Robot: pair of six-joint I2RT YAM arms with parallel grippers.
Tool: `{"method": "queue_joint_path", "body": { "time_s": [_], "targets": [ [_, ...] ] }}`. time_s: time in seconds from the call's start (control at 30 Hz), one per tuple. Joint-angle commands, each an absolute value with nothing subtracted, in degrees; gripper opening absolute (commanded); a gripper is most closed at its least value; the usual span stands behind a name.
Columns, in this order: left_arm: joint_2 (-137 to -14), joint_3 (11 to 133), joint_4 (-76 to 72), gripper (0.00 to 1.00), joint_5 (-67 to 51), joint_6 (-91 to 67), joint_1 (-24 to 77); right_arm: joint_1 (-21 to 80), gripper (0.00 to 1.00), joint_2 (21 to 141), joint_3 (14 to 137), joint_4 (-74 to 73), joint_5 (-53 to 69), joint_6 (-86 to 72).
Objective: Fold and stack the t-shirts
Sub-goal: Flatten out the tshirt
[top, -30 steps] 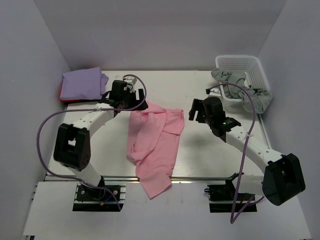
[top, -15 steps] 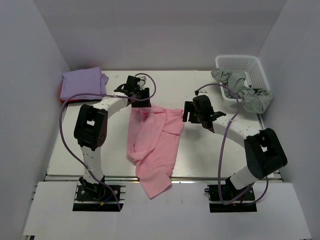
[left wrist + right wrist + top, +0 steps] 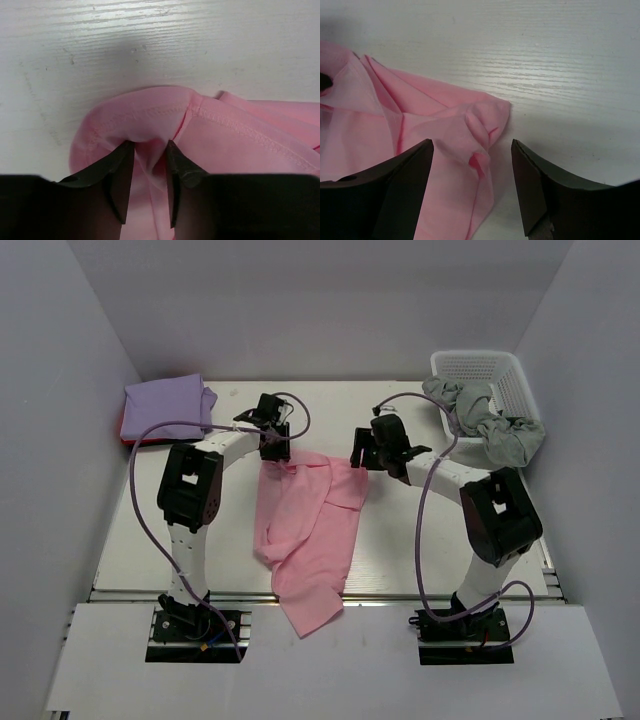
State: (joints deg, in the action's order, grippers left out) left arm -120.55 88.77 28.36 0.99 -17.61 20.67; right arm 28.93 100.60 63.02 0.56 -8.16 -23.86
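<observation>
desk [image 3: 420,540], white and wood-grained, carries everything. the pink t-shirt [image 3: 305,530] is the biggest thing on it. it lies rumpled and partly doubled over in the middle, between the two arms, and its near end drapes past the desk's near edge.

a white basket [image 3: 480,365] stands at the far right corner. grey cloth [image 3: 505,435] spills over its near rim toward the desk's right side.

the lavender t-shirt [image 3: 165,405] lies folded flat in the far left corner. it sits on top of the red t-shirt [image 3: 124,436], of which only a thin strip shows along the left side.

the left fingers [image 3: 274,446] are at the pink t-shirt's far left corner. in the wrist view they are drawn almost together, not yet pinching the raised fold of the stitched edge between them.

the right fingers [image 3: 364,454] are at the shirt's far right corner. they are spread wide, one on each side of the bunched corner, and grip nothing. whether their tips touch the cloth i cannot tell.
</observation>
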Motion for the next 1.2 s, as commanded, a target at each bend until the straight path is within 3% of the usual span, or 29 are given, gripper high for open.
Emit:
{"method": "queue_joint_path", "body": {
  "time_s": [0.0,0.1,0.2,0.23,0.27,0.3,0.43,0.6,1.17],
  "targets": [
    [-119.4,91.1,27.5,0.39,-1.0,-17.3,20.6,28.7,0.69,102.5,66.6,2.7,-9.0,-24.2],
    [-119.4,91.8,27.5,0.37,-2.6,-16.7,20.6,28.7,0.60,104.2,67.9,2.6,-9.7,-23.9],
    [-118.2,91.8,28.0,0.47,-3.2,-16.7,20.6,28.7,0.60,104.9,68.2,2.5,-9.5,-23.5],
    [-117.3,91.8,28.6,0.59,-3.2,-16.2,20.6,28.7,0.58,104.9,68.3,2.5,-9.6,-23.6],
    [-115.3,90.5,28.6,0.63,-3.2,-16.2,20.6,28.7,0.45,104.9,68.0,2.6,-9.1,-23.5],
    [-114.3,90.0,28.6,0.63,-3.7,-15.4,20.6,28.7,0.38,105.0,68.0,2.8,-9.1,-23.3],
    [-111.2,89.4,28.0,0.81,-5.9,-13.5,21.6,28.4,0.00,105.0,67.9,3.8,-7.5,-22.9],
    [-110.4,90.8,27.5,0.94,-9.8,-10.8,25.0,28.3,0.00,104.2,67.2,4.1,-7.4,-22.8],
    [-123.9,104.1,33.7,0.88,-10.4,-12.7,30.0,28.0,0.00,102.6,64.6,5.3,-5.7,-22.8]
  ]
}}
